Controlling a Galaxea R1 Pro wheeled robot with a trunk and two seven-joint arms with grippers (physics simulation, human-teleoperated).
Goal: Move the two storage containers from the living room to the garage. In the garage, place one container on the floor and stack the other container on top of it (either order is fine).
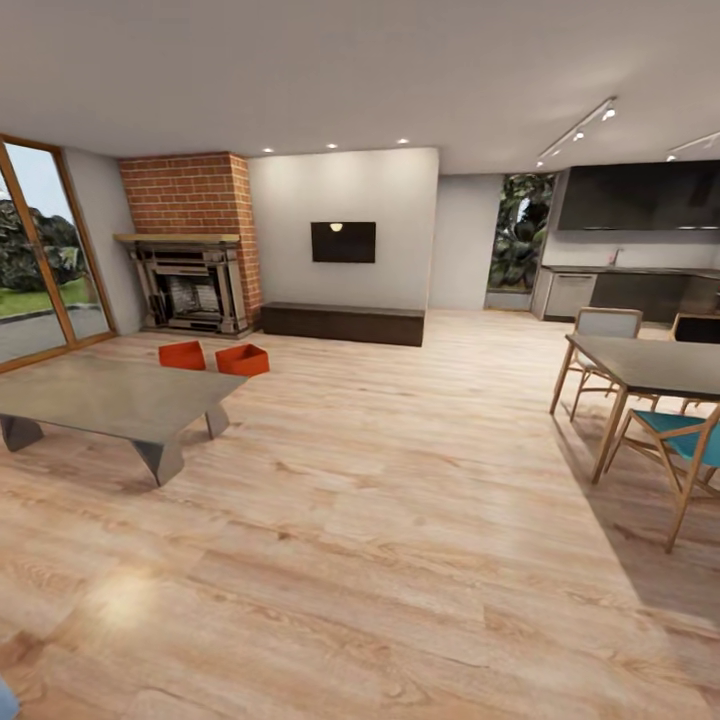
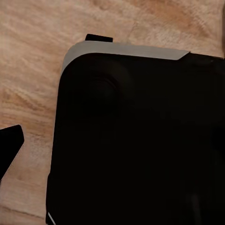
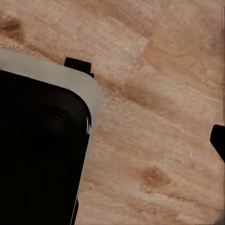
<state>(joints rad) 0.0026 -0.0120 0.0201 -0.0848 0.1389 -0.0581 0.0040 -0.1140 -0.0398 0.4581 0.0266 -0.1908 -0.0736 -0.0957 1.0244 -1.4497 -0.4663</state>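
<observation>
Living room, light wood-plank floor (image 1: 400,520): two red-orange storage containers (image 1: 182,354) (image 1: 243,359) part-hidden behind grey low table (image 1: 110,395); both grippers' spread indeterminable.

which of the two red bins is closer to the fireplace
The left storage container, beside the right storage container, sits nearer the brick fireplace; both stand on the wood floor behind the grey low table.

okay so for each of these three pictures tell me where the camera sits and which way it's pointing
Head view: on the robot's head, facing across the living room toward the fireplace and two containers on the wood floor.
Left wrist view: on the left arm, aimed down at the floor and the robot's dark base.
Right wrist view: on the right arm, aimed down likewise; base shows.
Both wrist views share the base and plank floor.
</observation>
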